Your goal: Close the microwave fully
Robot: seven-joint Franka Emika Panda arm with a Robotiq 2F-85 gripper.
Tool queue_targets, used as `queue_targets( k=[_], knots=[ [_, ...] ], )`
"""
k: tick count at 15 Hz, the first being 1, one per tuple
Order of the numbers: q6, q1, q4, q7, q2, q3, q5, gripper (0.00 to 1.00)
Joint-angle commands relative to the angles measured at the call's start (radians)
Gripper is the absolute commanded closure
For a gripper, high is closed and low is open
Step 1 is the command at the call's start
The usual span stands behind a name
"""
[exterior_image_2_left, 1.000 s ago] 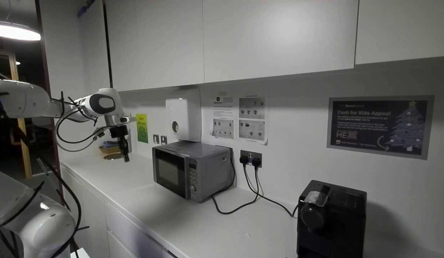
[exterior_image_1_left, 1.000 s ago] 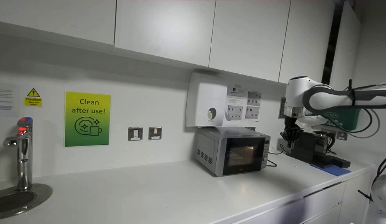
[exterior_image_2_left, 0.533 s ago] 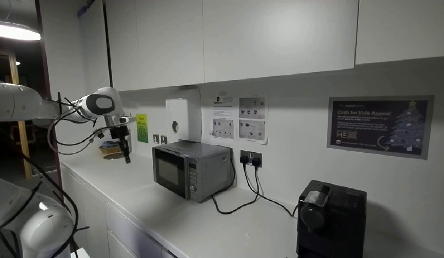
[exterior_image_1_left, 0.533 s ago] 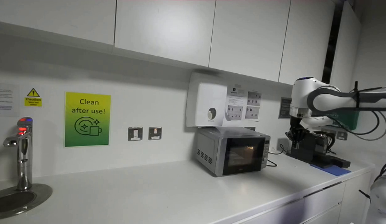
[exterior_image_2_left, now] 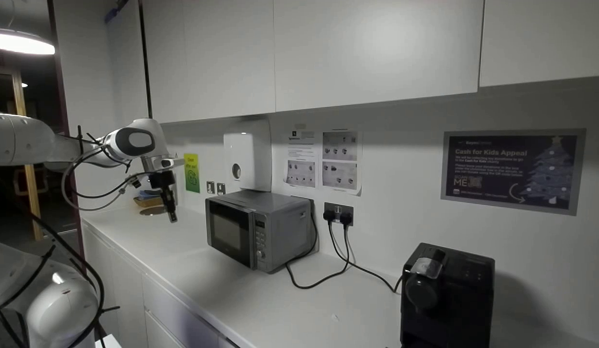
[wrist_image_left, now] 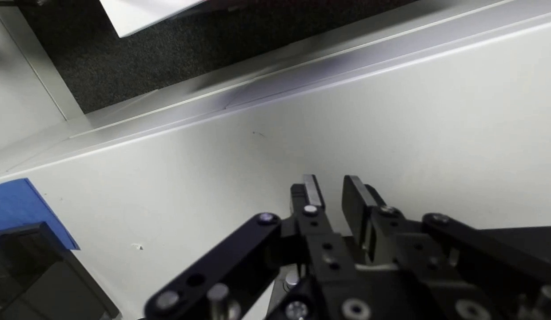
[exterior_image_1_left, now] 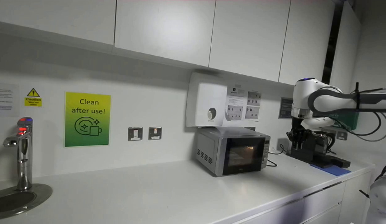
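Wrist view: the claw (wrist_image_left: 332, 186) has its fingers (wrist_image_left: 314, 191) apart above the counter (wrist_image_left: 204, 191), the microwave (wrist_image_left: 292, 278) partly hidden behind it at the lower edge. In an exterior view the microwave (exterior_image_1_left: 208, 147) sits on the counter, the claw (exterior_image_1_left: 297, 146) hanging clear of it, to the right as seen there. In an exterior view the claw (exterior_image_2_left: 172, 218) hangs left of the microwave's door (exterior_image_2_left: 228, 231), clear of it.

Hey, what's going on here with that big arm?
A robot arm has the job of fully closing the microwave. Its gripper hangs above the counter in front of it, fingers slightly apart with nothing between them. The door looks shut or nearly so; I can't tell whether it's latched. A warm light glows inside.
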Motion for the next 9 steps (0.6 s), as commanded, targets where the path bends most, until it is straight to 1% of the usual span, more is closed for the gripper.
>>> queue_targets(
  k=[1,2,3,7,9],
  knots=[
    [0.012,-0.011,-0.02,-0.004,-0.028,-0.003,-0.004,0.46],
    [0.015,-0.011,-0.021,-0.004,-0.027,-0.003,-0.005,0.37],
    [0.02,-0.011,-0.022,-0.005,-0.025,-0.003,-0.006,0.31],
    [0.046,-0.014,-0.036,-0.011,-0.009,-0.007,-0.007,0.01],
    [0.068,-0.018,-0.047,-0.013,0.0,-0.011,-0.006,0.0]
  ],
)
